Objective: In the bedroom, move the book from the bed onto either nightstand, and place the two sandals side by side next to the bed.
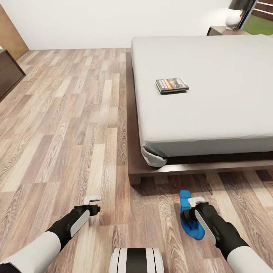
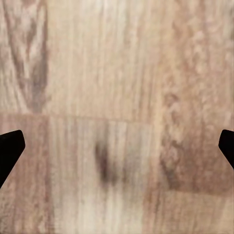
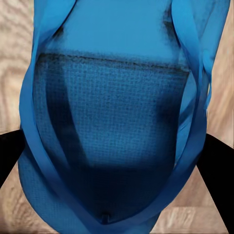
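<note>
The sandal (image 3: 117, 122), bright blue and flat, sits directly between the right gripper's (image 1: 192, 212) dark fingers, which flank its sides in the right wrist view; whether the jaws have actually closed on it cannot be told, since the fingers (image 3: 217, 161) show only at the frame's corners. In the head view the same sandal (image 1: 186, 199) lies on the wood-plank floor (image 1: 68, 125) just off the bed's (image 1: 212, 76) near edge, close to the frame's left-hand near corner. Its long axis appears to run roughly square to that edge, one end toward the bed and the other toward the robot, though the arm covers much of it. The straps (image 3: 36, 146) converge at one end, marking the toe; which end faces the bed is hard to judge. To do the step well, the grip should likely bear across the narrow width, squarely and low, so the thin sole does not twist or slip. The left gripper (image 1: 93, 204) hovers over bare floor, jaws spread wide and empty. The book (image 1: 172, 85) rests on the mattress, well in from the near edge.
</note>
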You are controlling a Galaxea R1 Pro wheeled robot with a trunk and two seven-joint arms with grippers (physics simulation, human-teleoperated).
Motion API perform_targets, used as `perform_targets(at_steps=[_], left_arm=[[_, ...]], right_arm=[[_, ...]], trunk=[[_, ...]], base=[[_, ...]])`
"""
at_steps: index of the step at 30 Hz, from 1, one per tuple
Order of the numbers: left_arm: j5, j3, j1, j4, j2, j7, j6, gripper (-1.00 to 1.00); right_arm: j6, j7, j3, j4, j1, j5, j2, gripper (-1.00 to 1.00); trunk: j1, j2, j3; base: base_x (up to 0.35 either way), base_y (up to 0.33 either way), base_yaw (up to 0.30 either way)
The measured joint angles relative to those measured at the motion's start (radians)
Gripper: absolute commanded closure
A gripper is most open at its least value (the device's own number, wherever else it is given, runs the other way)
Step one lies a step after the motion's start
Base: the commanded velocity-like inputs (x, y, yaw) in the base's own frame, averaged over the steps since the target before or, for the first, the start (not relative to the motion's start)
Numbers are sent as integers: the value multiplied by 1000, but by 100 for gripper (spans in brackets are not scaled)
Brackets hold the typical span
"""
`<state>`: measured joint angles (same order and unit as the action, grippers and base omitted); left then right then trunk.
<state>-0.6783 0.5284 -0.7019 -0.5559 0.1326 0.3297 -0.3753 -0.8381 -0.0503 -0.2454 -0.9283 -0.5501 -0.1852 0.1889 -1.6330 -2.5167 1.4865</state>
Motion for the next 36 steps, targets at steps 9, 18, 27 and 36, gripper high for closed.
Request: perform_targets(at_steps=[9, 18, 27, 36], left_arm=[[0, 2, 0, 0, -1, 1, 0, -100], [0, 2, 0, 0, -2, 1, 0, -100], [0, 2, 0, 0, -3, 1, 1, -100], [0, 4, 0, 0, -4, 1, 2, -100]], right_arm=[[98, -1, -1, 169, -8, 6, -35, 100], [191, 3, -3, 184, -17, 10, -45, 100], [239, 2, -5, 221, -61, 13, -53, 100], [326, 3, -3, 414, -156, 14, -105, 100]], trunk=[[0, 0, 0], [0, 0, 0], [0, 0, 0], [0, 0, 0]], base=[[0, 0, 0], [0, 0, 0], [0, 0, 0], [0, 0, 0]])
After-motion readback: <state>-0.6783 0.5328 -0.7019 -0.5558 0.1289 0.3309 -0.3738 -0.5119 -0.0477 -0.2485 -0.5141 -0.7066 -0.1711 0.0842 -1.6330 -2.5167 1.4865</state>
